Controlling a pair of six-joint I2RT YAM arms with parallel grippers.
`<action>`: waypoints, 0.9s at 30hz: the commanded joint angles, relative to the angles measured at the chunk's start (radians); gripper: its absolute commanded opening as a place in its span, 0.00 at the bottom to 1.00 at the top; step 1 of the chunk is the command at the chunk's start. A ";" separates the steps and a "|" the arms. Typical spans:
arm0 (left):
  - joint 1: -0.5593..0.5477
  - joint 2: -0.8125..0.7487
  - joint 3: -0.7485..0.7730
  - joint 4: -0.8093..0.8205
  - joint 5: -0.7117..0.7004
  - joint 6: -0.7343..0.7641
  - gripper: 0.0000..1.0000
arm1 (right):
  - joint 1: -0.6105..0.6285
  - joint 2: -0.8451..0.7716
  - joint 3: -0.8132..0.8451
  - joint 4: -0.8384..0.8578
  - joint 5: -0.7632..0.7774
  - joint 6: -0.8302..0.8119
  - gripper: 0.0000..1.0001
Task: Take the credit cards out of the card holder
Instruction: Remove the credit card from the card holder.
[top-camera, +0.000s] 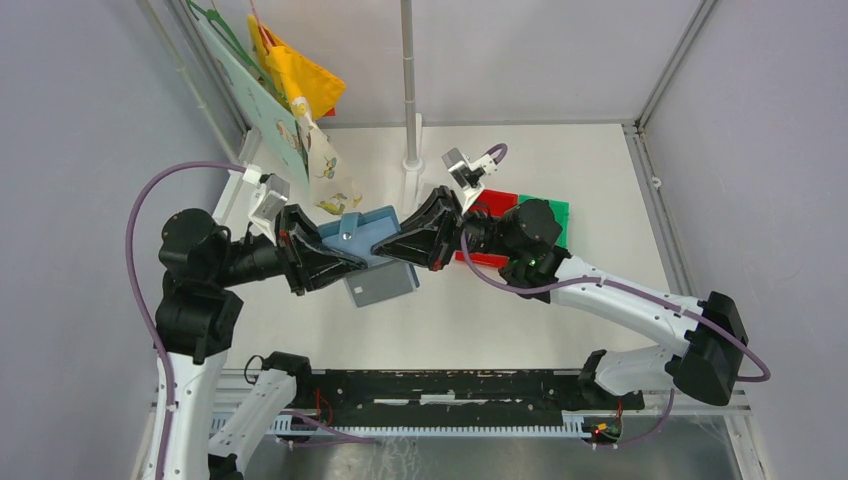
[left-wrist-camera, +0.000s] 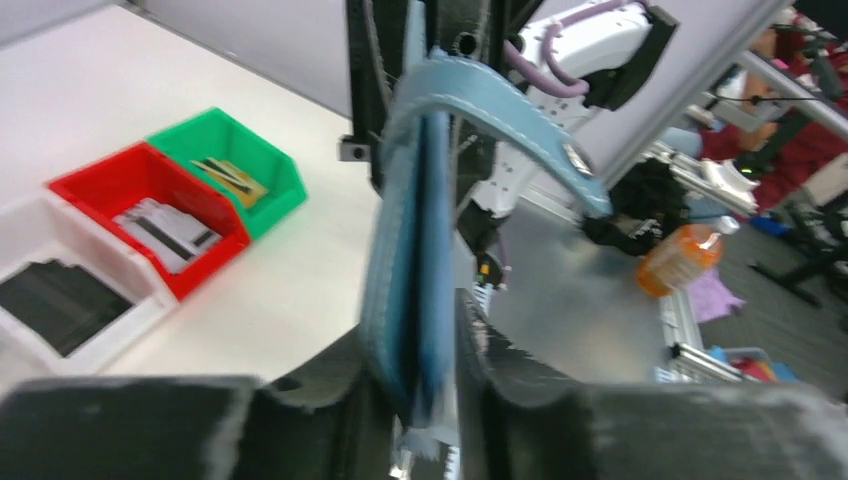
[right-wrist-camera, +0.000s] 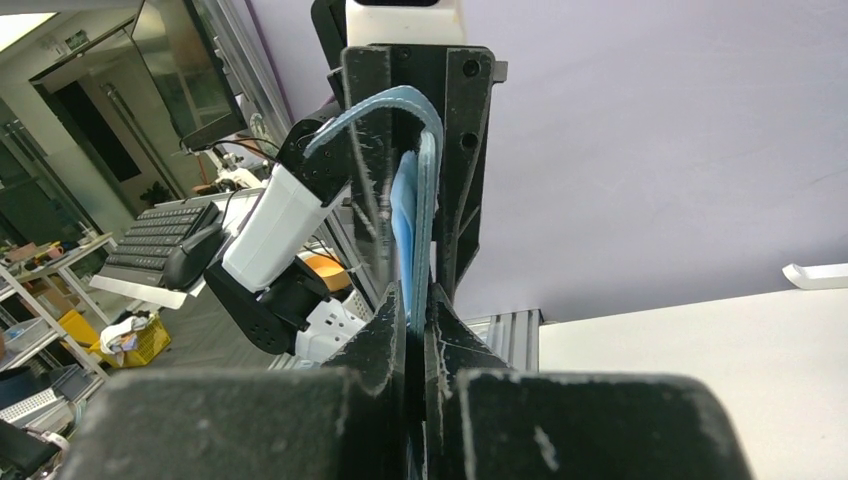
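The teal-blue card holder (top-camera: 362, 232) is held above the table between both grippers. My left gripper (top-camera: 358, 262) is closing on its left side and my right gripper (top-camera: 392, 246) is shut on its right side. A grey-silver panel (top-camera: 381, 286) hangs from it; I cannot tell whether this is a card or an inner pocket. In the left wrist view the holder (left-wrist-camera: 408, 240) stands edge-on between the fingers of my left gripper (left-wrist-camera: 425, 345), its snap tab (left-wrist-camera: 520, 130) curving right. In the right wrist view the holder (right-wrist-camera: 412, 220) is pinched edge-on in my right gripper (right-wrist-camera: 420, 310). Grey striped cards (left-wrist-camera: 165, 228) lie in the red bin and a gold card (left-wrist-camera: 232, 180) in the green bin.
A red bin (top-camera: 497, 203) and a green bin (top-camera: 557, 210) sit behind the right arm, also seen as the red bin (left-wrist-camera: 105, 180), the green bin (left-wrist-camera: 275, 175) and a white bin (left-wrist-camera: 30, 225) with a black item. A pole (top-camera: 410, 100) and hanging cloths (top-camera: 300, 85) stand at the back.
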 joint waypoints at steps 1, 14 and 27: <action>-0.001 0.007 0.055 -0.025 -0.111 0.100 0.24 | 0.009 0.002 0.059 0.043 0.017 0.011 0.00; -0.002 0.058 0.076 0.088 -0.012 -0.125 0.02 | -0.023 -0.065 -0.013 0.050 -0.074 -0.007 0.66; -0.001 0.113 0.112 0.291 0.066 -0.458 0.02 | -0.114 -0.282 -0.258 0.083 -0.173 -0.133 0.59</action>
